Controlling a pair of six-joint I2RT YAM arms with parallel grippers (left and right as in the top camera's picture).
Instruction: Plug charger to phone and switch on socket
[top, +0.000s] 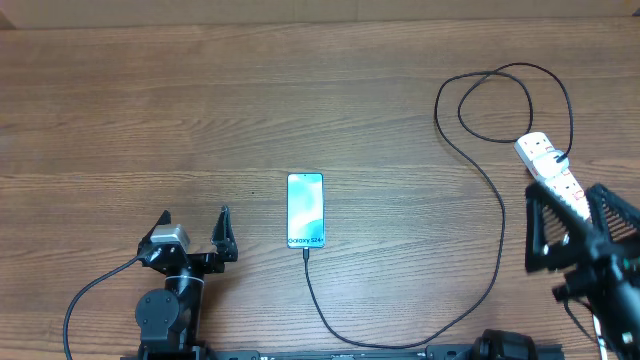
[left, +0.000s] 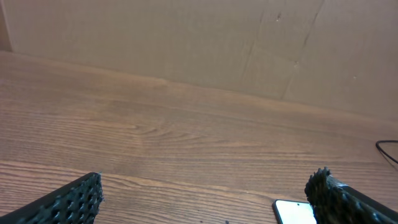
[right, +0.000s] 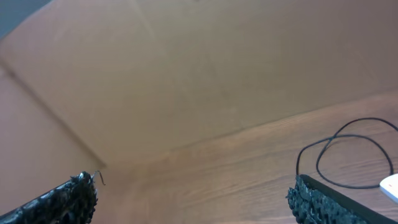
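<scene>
Entry: charging job, status. Phone (top: 305, 210): flat, screen up, mid-worktop (top: 140, 90), just right of my left fingers (top: 226, 240). Charger (top: 502, 240): tip looks seated in phone's near end; cable runs toward me, sweeps right, then loops at far right to a white plug in the socket (top: 545, 155). Plug-in step judged done. Socket: white strip, far right, near end hidden under my right fingers (top: 537, 232); switch state can't tell, so switching on counts as left. Left fingers: spread, holding nothing. Right fingers: spread, nothing btwn them, above the strip. Room: wide bare wood left & far side up to brown board wall (left: 186, 43); tight at right, w/ cable loop beside strip.
</scene>
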